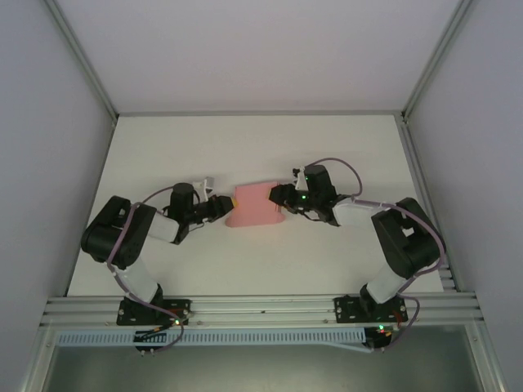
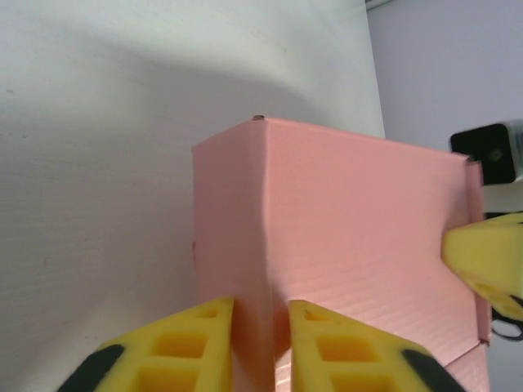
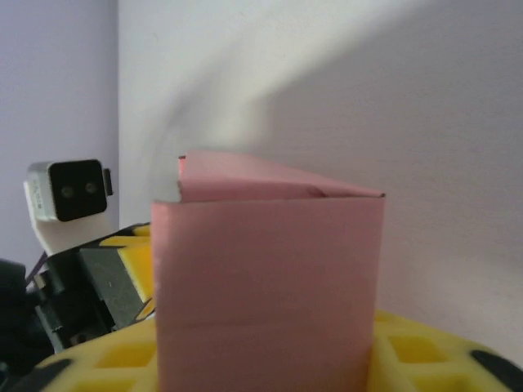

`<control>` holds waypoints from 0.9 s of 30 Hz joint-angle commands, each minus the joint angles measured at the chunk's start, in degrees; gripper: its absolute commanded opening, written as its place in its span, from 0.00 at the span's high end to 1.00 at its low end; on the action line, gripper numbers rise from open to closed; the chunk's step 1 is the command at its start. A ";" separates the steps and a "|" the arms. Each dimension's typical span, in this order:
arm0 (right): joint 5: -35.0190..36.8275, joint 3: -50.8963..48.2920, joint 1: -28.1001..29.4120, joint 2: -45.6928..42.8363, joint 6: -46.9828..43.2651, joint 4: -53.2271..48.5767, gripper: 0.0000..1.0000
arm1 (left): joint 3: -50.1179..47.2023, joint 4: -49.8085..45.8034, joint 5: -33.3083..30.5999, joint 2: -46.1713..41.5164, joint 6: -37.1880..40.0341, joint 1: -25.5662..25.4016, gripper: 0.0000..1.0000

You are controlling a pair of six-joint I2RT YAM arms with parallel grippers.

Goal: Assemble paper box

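Now paper box (image 1: 256, 208) at tips of opening left claw (image 1: 225, 202); right claw (image 1: 279, 196) seemingly clamps opposite end; inside hidden.

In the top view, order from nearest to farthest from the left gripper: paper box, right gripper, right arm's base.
1. paper box, right at the opening left gripper.
2. right gripper, at the box's other end.
3. right arm's base, bottom right.

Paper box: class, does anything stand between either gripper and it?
Nothing visible does. The left gripper is opening at a folded edge of the paper box, and the right gripper flanks its opposite end.
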 commanded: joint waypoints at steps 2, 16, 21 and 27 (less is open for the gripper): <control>-0.73 -0.03 -0.16 -2.75 0.14 0.68 0.66 | 2.63 -2.10 1.64 -5.01 4.56 0.19 0.62; 2.31 4.34 -6.39 -13.66 4.34 -20.92 0.63 | 19.05 -37.13 -19.51 -23.57 53.17 -10.42 0.00; -2.09 8.50 -11.15 -15.28 4.59 -33.26 0.63 | 21.32 -45.89 -34.44 -23.71 72.40 -24.77 0.00; -10.19 11.41 -15.34 -16.99 6.33 -42.68 0.65 | 19.55 -41.72 -40.63 -22.40 78.20 -31.24 0.00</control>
